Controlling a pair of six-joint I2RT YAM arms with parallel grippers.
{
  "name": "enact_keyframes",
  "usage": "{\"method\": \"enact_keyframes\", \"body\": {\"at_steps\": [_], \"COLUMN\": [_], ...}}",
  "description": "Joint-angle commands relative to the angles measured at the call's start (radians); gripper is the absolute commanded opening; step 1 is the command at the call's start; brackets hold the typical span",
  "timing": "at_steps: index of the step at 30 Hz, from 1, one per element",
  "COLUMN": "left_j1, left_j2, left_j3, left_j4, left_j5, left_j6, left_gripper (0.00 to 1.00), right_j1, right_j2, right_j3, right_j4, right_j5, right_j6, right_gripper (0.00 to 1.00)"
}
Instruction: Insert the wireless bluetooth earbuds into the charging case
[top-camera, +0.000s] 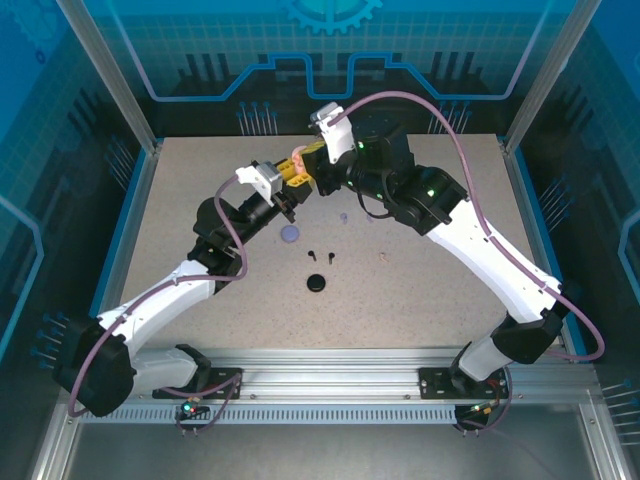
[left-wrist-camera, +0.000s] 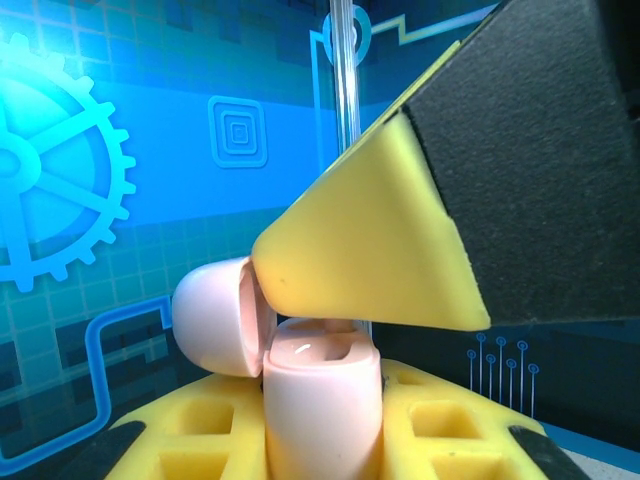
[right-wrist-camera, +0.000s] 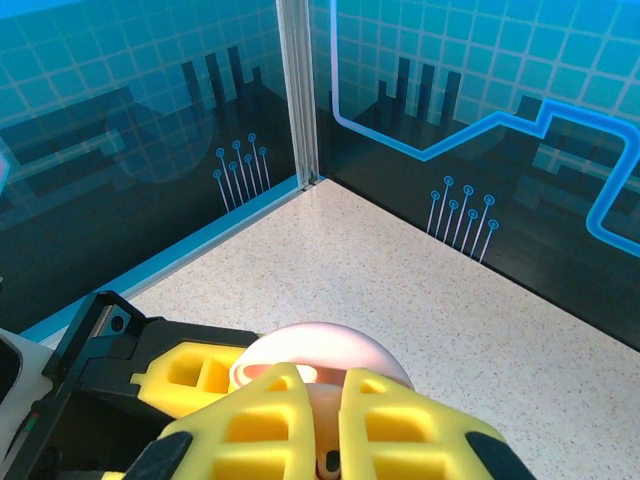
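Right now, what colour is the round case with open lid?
Round open case: pale pink, best in left wrist view.

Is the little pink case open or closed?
Open. On the pink case, the round lid is flipped back to one side, so the hollowed top of the case shows.

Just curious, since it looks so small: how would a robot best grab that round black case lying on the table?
Probably from straight above, pinching opposite edges of the round black case. It lies flat on the speckled table, a low disc with no handle, with bare surface right around it.
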Motion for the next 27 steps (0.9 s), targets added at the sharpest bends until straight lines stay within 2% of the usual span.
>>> {"method": "enact_keyframes", "body": {"at_steps": [1, 9, 27], "left_j1": [-0.009, -0.014, -0.016], "left_j2": [-0.021, -0.016, -0.009], "left_j3": [0.036, 0.030, 0.031], "left_j4": [0.036, 0.031, 0.028], "left_j5": [0.013, 0.017, 0.016], "left_j6": [0.024, 0.020, 0.026], "left_gripper": [0.00, 0.00, 0.00], "right_j1": [-0.011, -0.020, -0.021], "right_j2": [0.001, -0.032, -0.040], "right_j3": [-0.008, -0.005, -0.009], "right_j4": [0.027, 0.065, 0.068], "right_j5": [-0.019, 0.026, -0.013], "right_j6": [0.019, 0.022, 0.033], "right_gripper": [0.09, 0.09, 0.07]}}
